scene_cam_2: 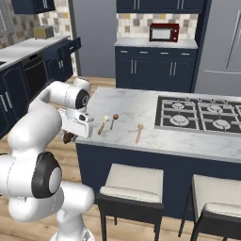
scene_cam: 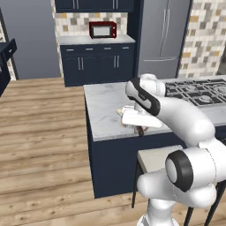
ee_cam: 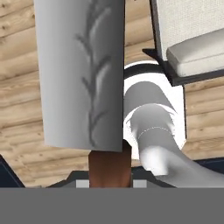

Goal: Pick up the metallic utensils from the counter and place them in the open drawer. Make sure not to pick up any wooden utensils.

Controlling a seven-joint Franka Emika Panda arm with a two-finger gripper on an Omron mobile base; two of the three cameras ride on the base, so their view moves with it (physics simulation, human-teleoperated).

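1. Left base view: the claw [scene_cam: 140, 129] hangs at the near edge of the counter [scene_cam: 103, 112], close to its left corner. A dark brown handle end of a metallic utensil [scene_cam: 141, 130] pokes out below the white hand. A pale wooden bit shows just beside the hand on the marble. The black hob [scene_cam: 196, 92] lies to the right, and a stool [scene_cam: 155, 159] stands below the edge.

2. Right base view: the claw [scene_cam_2: 69, 137] sits off the left end of the counter [scene_cam_2: 141, 117], with a dark brown stub [scene_cam_2: 68, 137] under it. Three spoons lie on the marble: a pale wooden spoon [scene_cam_2: 103, 125], a darker brown spoon [scene_cam_2: 113, 120] just beside it, and another wooden spoon [scene_cam_2: 139, 132] further right. Two stools [scene_cam_2: 134, 183] stand in front.

3. Hand view: the claw [ee_cam: 109, 181] is pinching the brown handle [ee_cam: 109, 168] of a utensil whose broad grey metal blade [ee_cam: 81, 74] rises upward, over wooden floor [ee_cam: 17, 100] and a stool seat [ee_cam: 197, 54].
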